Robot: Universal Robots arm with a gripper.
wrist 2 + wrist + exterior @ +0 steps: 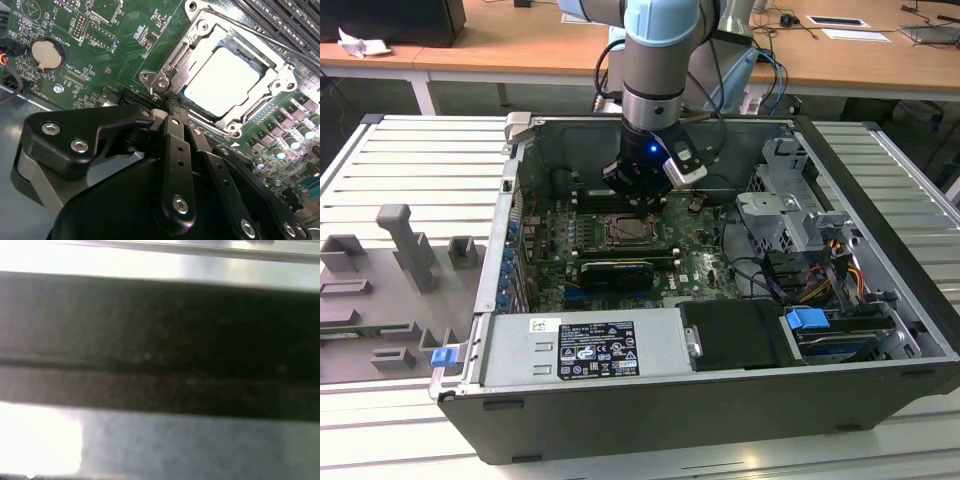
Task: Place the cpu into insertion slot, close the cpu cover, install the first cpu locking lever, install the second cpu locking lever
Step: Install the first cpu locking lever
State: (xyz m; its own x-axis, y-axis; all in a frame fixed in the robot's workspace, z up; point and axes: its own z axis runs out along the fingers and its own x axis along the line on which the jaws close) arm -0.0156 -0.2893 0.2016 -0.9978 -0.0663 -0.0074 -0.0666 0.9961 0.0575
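- One arm reaches down into the open computer case (pixel 880 330), and we see its gripper (pixel 638 195) low over the motherboard (pixel 550 245), just at 12 o'clock of the socket area in the exterior view.
- In the second wrist view, we see the gripper (pixel 172 112) with its black fingers (pixel 175 150) drawn together to a narrow tip; nothing is visible between them, and the tip sits at the socket's corner, close to a thin metal lever (pixel 165 75).
- We find the cpu (pixel 227 80) lying flat in the insertion slot (pixel 250 60), its pale metal top showing.
- We see the cpu cover (pixel 272 82) folded down around the chip, its window framing the top plate.
- A round coin battery (pixel 46 54) sits on the board, well apart from the socket, at about 9 o'clock of it in the second wrist view.
- Long memory slots (pixel 290 25) run beside the socket.
- In the exterior view, a black graphics card (pixel 612 272) lies at 6 o'clock of the socket, and a labelled power supply (pixel 582 348) lies nearer the camera.
- The first wrist view gives us a dark blurred band that we cannot identify.
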